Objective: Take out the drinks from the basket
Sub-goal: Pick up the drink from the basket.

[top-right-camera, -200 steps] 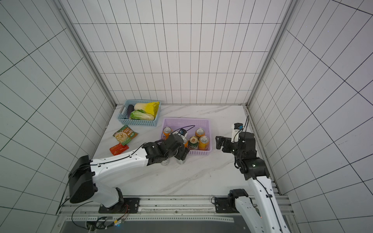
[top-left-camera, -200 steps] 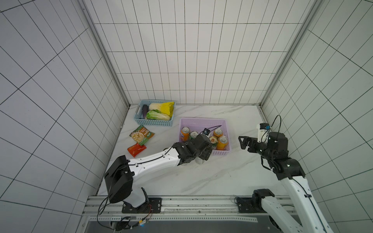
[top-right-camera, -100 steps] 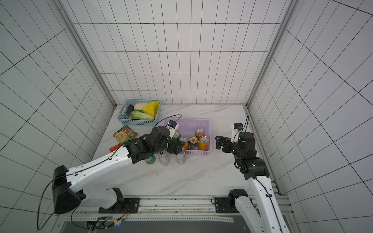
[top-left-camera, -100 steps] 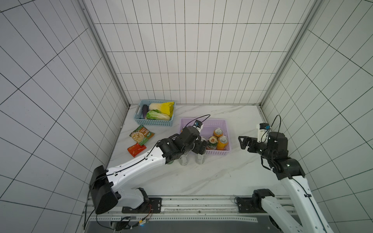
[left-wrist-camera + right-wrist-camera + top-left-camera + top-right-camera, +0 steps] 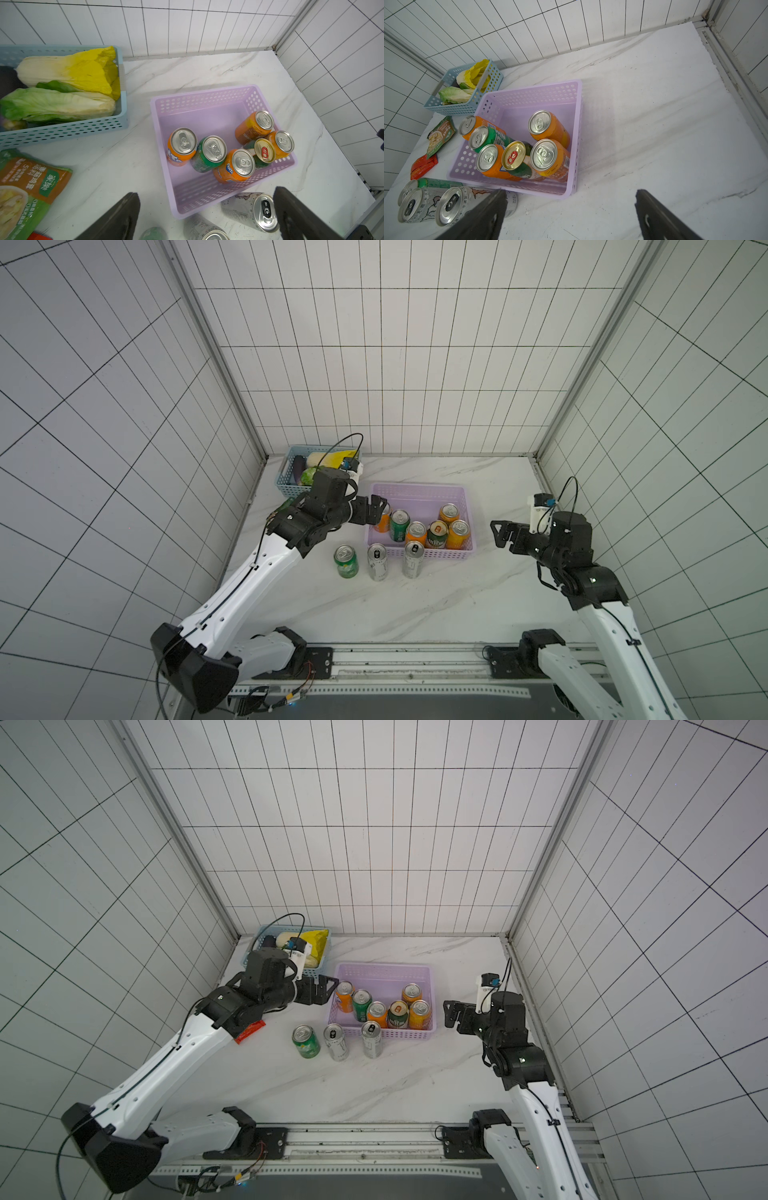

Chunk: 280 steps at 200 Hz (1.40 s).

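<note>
- i'm looking into a boxed-in cell: white tiled walls [image 5: 395,364] with dark grout stand at 9, 12 and 3 o'clock, with metal strips running up the two far corners.
- the tabletop [image 5: 415,614] is white and marble-patterned with faint grey veins. a metal rail [image 5: 415,664] runs along its 6 o'clock edge and carries both arm bases.
- the lilac basket [image 5: 419,489] sits on the tabletop about mid-width, toward 12 o'clock from the centre.
- six cans stand inside it, crowded into its 6 o'clock half: four orange cans [image 5: 458,533], a green can [image 5: 400,524] and a dark green can [image 5: 436,533] with a gold top.
- three more stand on the bare tabletop in a row just off the basket's 6 to 7 o'clock side: a second green can [image 5: 346,562] and two silver-white cans [image 5: 377,562]. the silver-white can nearer 3 o'clock is just beside the basket wall.
- the left claw [image 5: 324,990] hangs by the basket's 9 o'clock wall with its fingers spread wide and nothing between them.
- the right claw [image 5: 500,533] hangs at 3 o'clock of the basket, apart from it, also spread wide and empty.
- a blue basket [image 5: 62,129] of leafy vegetables fills the 11 o'clock corner.
- a snack packet [image 5: 441,136] and a red packet [image 5: 249,1031] lie flat out toward 9 o'clock.
</note>
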Tool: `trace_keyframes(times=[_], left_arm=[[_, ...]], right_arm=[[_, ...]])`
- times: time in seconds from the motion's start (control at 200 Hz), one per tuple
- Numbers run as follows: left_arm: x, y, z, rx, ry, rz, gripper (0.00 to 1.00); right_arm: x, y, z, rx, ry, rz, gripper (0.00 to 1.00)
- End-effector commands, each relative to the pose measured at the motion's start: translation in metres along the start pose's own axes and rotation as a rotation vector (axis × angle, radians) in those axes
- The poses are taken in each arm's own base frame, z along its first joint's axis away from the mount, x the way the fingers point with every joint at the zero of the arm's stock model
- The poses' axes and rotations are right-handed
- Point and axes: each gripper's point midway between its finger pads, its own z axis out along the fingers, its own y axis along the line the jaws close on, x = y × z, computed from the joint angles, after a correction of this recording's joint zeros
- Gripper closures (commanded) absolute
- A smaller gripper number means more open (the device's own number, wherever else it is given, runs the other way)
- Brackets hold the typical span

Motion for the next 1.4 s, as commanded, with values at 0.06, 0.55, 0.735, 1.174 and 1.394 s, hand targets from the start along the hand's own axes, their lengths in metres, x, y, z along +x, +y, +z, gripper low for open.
trace_keyframes(times=[0.06, 0.55, 0.735, 1.174, 1.394], left_arm=[[-0.017, 0.028, -0.021, -0.009, -0.031, -0.035, 0.02], [0.017, 0.098, -0.005, -0.191, -0.072, -0.106, 0.02], [0.023, 0.11, -0.005, -0.21, -0.081, -0.142, 0.02], [0.037, 0.125, 0.003, -0.265, -0.022, -0.169, 0.02], [0.041, 0.127, 0.006, -0.266, -0.005, -0.175, 0.02]], right_arm=[[-0.007, 0.004, -0.004, -0.017, -0.004, -0.005, 0.01], [-0.003, -0.003, 0.009, 0.035, 0.121, 0.003, 0.0], [-0.012, -0.001, 0.023, 0.048, 0.168, 0.018, 0.01], [-0.014, 0.04, 0.098, 0.154, 0.38, -0.232, 0.01], [-0.006, 0.062, 0.138, 0.148, 0.446, -0.296, 0.0]])
